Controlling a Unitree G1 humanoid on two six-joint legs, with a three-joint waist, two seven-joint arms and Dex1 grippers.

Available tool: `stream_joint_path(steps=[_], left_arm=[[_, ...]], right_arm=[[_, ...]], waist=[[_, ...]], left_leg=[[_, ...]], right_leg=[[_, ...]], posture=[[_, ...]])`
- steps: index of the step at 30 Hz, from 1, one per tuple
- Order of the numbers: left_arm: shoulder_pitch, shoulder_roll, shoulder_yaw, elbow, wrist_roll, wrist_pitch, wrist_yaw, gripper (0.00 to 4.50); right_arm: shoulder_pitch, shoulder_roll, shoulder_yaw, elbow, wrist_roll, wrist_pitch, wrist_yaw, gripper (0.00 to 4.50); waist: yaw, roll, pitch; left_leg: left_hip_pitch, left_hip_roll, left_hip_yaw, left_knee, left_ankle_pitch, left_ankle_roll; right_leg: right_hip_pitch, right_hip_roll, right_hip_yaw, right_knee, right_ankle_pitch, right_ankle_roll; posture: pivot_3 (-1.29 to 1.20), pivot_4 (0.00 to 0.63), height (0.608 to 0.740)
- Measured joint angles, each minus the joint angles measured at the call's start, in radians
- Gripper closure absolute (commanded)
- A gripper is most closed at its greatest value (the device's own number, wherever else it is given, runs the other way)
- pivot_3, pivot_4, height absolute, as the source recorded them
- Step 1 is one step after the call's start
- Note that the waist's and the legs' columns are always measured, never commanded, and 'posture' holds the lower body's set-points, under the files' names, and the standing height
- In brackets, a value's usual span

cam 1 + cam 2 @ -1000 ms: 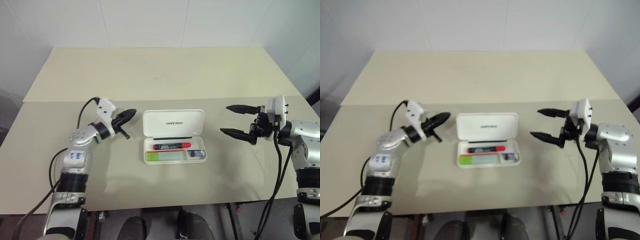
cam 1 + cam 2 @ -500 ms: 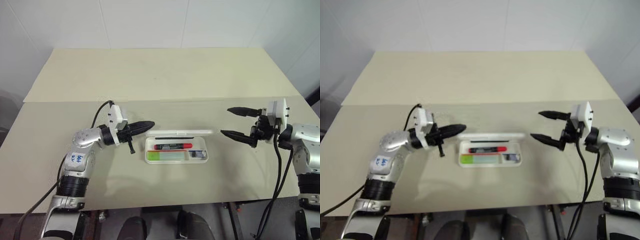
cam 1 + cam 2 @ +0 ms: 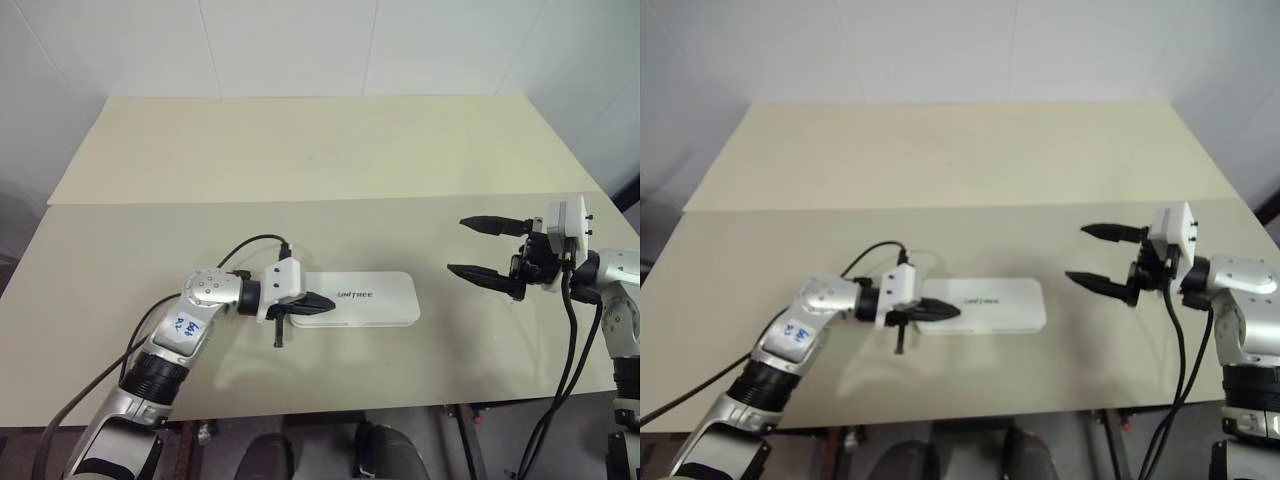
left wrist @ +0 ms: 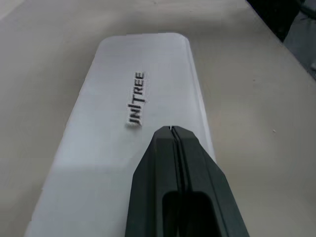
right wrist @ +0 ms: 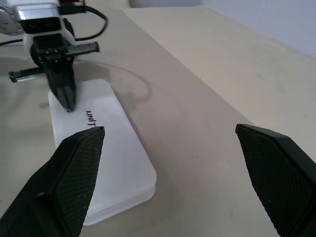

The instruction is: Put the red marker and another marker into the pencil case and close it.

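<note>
On table (image 3: 150, 230): one pencil case (image 3: 370, 298), lid down | left pincer (image 3: 322, 303) closed, on lid | right pincer (image 3: 482, 250) spread, empty

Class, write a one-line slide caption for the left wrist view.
Shut left gripper fingers over the closed pencil case lid.

1 white hard-plastic rectangular pencil case (image 3: 365, 299) with dark lettering lying shut on 1 beige table (image 3: 320, 160). 2 black two-fingered grippers showing: 1 left gripper (image 3: 322, 303), 1 right gripper (image 3: 473, 246). 1 black cable (image 3: 245, 245) looping.
</note>
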Motion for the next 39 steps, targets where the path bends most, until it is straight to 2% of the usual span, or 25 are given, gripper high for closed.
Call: stream_joint_path(steps=[6,12,16,23,26,33,37,39], left_arm=[[-0.017,-0.022,-0.051,-0.049,0.032,0.094,0.043,4.46],[-0.001,-0.013,-0.058,-0.116,0.015,0.184,0.048,4.46],[0.067,-0.015,0.071,-0.118,-0.06,0.168,0.082,4.46],[0.137,0.095,0.33,-0.111,-0.172,0.061,0.057,4.46],[0.203,0.143,0.427,-0.115,-0.231,0.064,0.039,3.83],[0.333,0.147,0.505,-0.245,-0.328,0.058,0.038,1.39],[0.357,0.146,0.521,-0.295,-0.341,0.055,0.071,0.01],[0.363,0.146,0.524,-0.305,-0.346,0.053,0.084,0.01]], right_arm=[[0.012,0.001,-0.005,-0.17,0.052,0.051,-0.062,0.0],[0.048,0.003,-0.008,-0.199,0.068,0.07,-0.086,0.0],[0.051,0.015,-0.01,-0.154,0.065,0.05,-0.081,0.0],[0.0,0.03,-0.002,0.024,0.03,-0.03,-0.04,0.0],[-0.014,0.034,0.0,0.112,0.006,-0.081,-0.015,0.0],[-0.038,0.054,0.013,0.239,-0.033,-0.187,0.036,0.0],[-0.038,0.053,0.013,0.276,-0.038,-0.226,0.069,0.0],[-0.038,0.053,0.013,0.29,-0.041,-0.242,0.08,0.0]], waist=[[0.0,-0.001,-0.002],[-0.002,-0.002,-0.003],[-0.005,-0.002,-0.002],[-0.007,-0.002,-0.002],[-0.004,-0.001,-0.002],[-0.004,-0.001,-0.002],[-0.006,-0.001,-0.001],[-0.006,-0.001,-0.001]], left_leg=[[0.001,0.0,-0.001,0.0,0.0,0.0],[0.0,0.0,-0.001,0.0,0.0,0.0],[0.0,0.001,-0.001,0.0,0.0,0.0],[0.0,0.001,-0.001,0.0,0.0,0.0],[0.0,0.001,-0.001,-0.001,0.0,0.0],[0.0,0.0,-0.001,-0.002,0.0,0.0],[0.0,0.0,-0.001,-0.003,0.0,0.0],[0.001,0.0,0.0,-0.003,0.0,0.0]], right_leg=[[0.0,0.0,0.0,0.001,0.0,0.0],[0.0,0.0,0.001,0.0,0.0,0.0],[-0.001,0.0,0.0,0.0,0.0,0.0],[-0.001,0.0,0.001,0.001,0.0,0.0],[-0.001,0.0,0.0,0.001,0.0,0.0],[-0.001,-0.001,0.0,-0.001,0.0,0.0],[-0.001,0.0,0.0,-0.001,0.0,0.0],[-0.001,0.0,0.001,0.0,0.0,0.0]], posture=[[0.0,0.15,0.74],[0.0,0.15,0.74],[0.0,0.15,0.74],[0.0,0.15,0.74],[0.0,0.15,0.74],[0.0,0.15,0.74],[0.0,0.15,0.74],[0.0,0.15,0.74]])
